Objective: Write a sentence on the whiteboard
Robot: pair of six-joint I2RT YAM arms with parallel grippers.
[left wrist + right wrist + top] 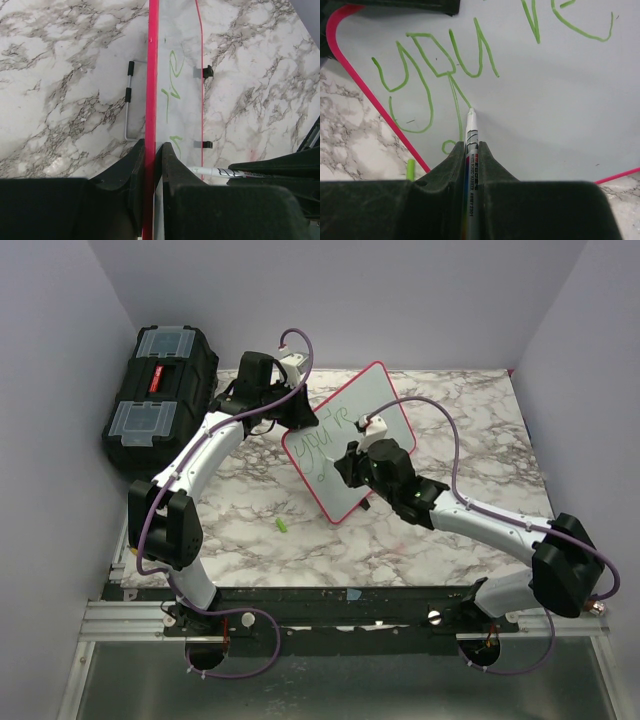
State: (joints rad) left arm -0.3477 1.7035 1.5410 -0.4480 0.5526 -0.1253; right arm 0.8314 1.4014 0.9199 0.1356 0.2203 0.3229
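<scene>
Your marble worktop carries the whiteboard, propped tilted near its middle; your left hand is clenched on the board's pink edge; your right hand grasps the marker, tip touching under "YOU'RE"; the sentence looks barely into line two, so the next move wants steady, light strokes.

whiteboard: white, red-pink frame, propped at a slant, long axis 1-to-7 o'clock | sentence: you have green "YOU'RE" written toward its 9 o'clock side, stray strokes beneath

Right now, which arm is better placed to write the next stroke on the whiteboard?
Right. The right gripper holds the marker, tip on the whiteboard; the left gripper clamps its edge.
</scene>
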